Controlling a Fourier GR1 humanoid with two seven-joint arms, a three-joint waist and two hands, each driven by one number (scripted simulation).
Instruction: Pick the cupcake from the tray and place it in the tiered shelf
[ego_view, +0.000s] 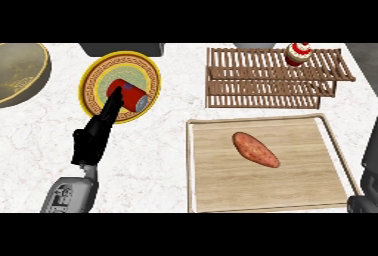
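Head view: the left forearm (70, 194) enters from the lower edge at the left and runs up the counter (162, 145), tilted slightly to the right. The left hand (94, 137) is black and extended in line with the forearm, its fingers (114, 102) straight and pressed together, not curled. The fingertips lie over the left part of a red can (133, 97), which rests on its side on a round plate (96, 75) with a yellow patterned rim; whether the fingertips actually touch the can cannot be determined. The right hand (363, 204) shows only as a dark form at the lower right corner, just beside the tray's right rim, and its finger state cannot be determined. The wooden tray (221, 190) occupies the lower right of the counter and carries a reddish-orange sweet potato (256, 149), lying diagonally in the upper middle of the tray. The tiered shelf (269, 80), made of brown wooden slats, stands just beyond the tray's far edge. The cupcake (298, 54), white with red markings, sits on the upper tier of the shelf near its right end, well apart from both hands. A large pale bowl (18, 72) is partly visible at the left edge, to the left of the plate. A dark grey object (122, 48) is cut off by the top edge just beyond the plate.
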